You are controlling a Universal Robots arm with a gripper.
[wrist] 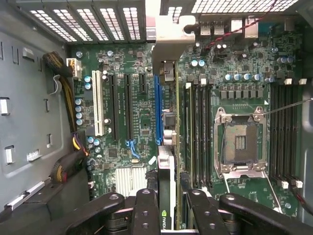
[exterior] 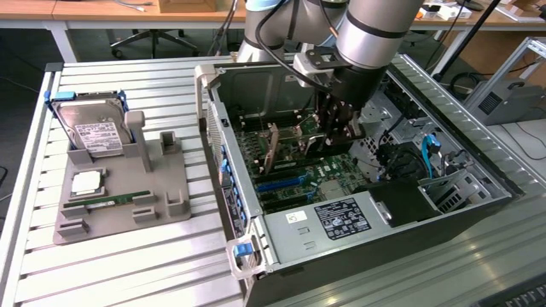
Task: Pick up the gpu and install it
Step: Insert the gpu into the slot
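My gripper reaches down inside the open computer case, above the motherboard. In the wrist view its dark fingers stand on either side of the gpu, a thin black card seen edge-on with a green logo, and they are shut on it. The card runs along the blue expansion slot, just beside it. Its silver end bracket faces the case's rear slot openings. I cannot tell whether the card's edge is seated in a slot.
A grey parts tray at the exterior view's left holds a silver hard drive, a processor and a green memory stick. The open CPU socket, memory slots and cable bundles crowd the board.
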